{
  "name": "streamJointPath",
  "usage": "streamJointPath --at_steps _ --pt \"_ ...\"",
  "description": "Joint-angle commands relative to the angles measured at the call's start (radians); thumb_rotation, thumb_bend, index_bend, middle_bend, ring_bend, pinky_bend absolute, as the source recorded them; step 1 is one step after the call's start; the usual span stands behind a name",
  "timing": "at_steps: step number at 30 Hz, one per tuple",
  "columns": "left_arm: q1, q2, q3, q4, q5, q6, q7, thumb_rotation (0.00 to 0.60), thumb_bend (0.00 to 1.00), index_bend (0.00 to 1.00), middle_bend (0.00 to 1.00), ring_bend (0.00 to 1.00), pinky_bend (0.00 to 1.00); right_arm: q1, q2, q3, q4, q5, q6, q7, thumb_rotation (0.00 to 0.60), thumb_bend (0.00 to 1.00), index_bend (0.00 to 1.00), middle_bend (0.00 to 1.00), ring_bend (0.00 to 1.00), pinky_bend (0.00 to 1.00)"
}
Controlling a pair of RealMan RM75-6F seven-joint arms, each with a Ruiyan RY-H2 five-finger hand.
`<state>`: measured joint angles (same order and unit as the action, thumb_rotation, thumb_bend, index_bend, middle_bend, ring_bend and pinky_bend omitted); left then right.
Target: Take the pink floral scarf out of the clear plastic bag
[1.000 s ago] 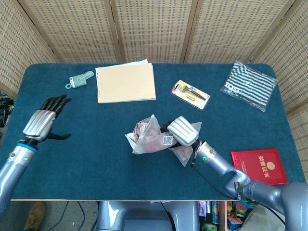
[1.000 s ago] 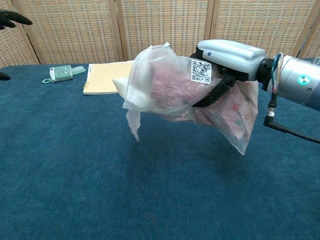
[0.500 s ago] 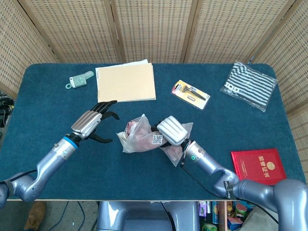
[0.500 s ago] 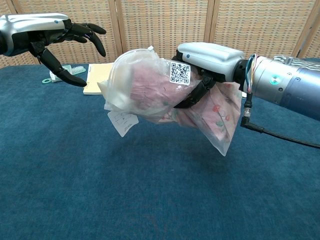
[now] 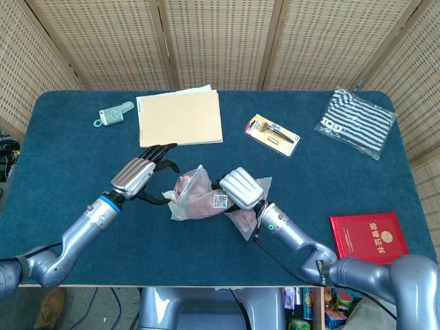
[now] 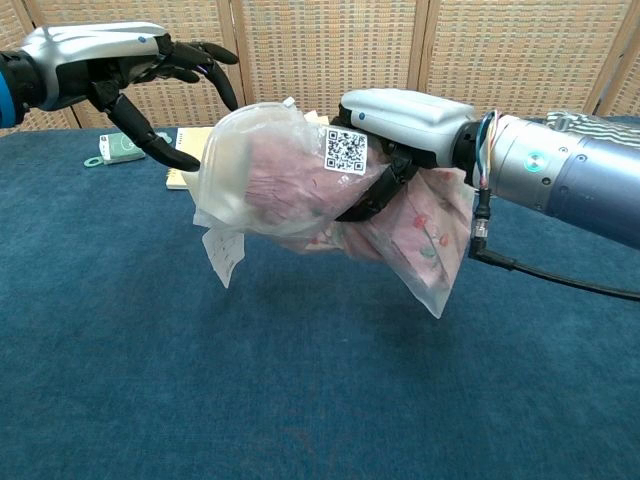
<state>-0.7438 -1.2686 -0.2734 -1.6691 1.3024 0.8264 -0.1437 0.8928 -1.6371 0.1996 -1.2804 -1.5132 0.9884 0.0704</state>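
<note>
Both hands are up: my right hand [image 6: 400, 120] grips the clear plastic bag [image 6: 270, 170] above the worktop [image 5: 62, 172], pink floral scarf [image 6: 300, 175] soft and light inside, left hand [image 6: 110, 75] fingers spread near its crinkly, slippery mouth.

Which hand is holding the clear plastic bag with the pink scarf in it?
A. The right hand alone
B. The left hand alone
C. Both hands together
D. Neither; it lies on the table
A: the right hand grips the clear plastic bag above the table, while the left hand hovers beside it with fingers spread, holding nothing.
</note>
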Motion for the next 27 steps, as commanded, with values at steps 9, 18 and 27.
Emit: streamJointPath --at_steps 9,18,27 --pt "-0.037 -0.040 0.009 -0.003 -0.055 -0.014 0.046 0.600 0.16 0.35 0.00 0.00 0.00 0.009 -0.017 0.006 -0.025 0.027 -0.009 -0.032 0.600 0.74 0.70 0.70 0.68 0.84" --pt "-0.059 -0.054 0.025 -0.015 -0.101 -0.031 0.090 0.600 0.16 0.36 0.00 0.00 0.00 0.017 -0.030 0.008 -0.035 0.043 -0.018 -0.054 0.600 0.75 0.70 0.70 0.68 0.84" --pt "-0.078 -0.072 0.039 -0.031 -0.151 -0.025 0.159 0.600 0.16 0.37 0.00 0.00 0.00 0.026 -0.038 0.012 -0.040 0.062 -0.031 -0.079 0.600 0.74 0.70 0.70 0.68 0.84"
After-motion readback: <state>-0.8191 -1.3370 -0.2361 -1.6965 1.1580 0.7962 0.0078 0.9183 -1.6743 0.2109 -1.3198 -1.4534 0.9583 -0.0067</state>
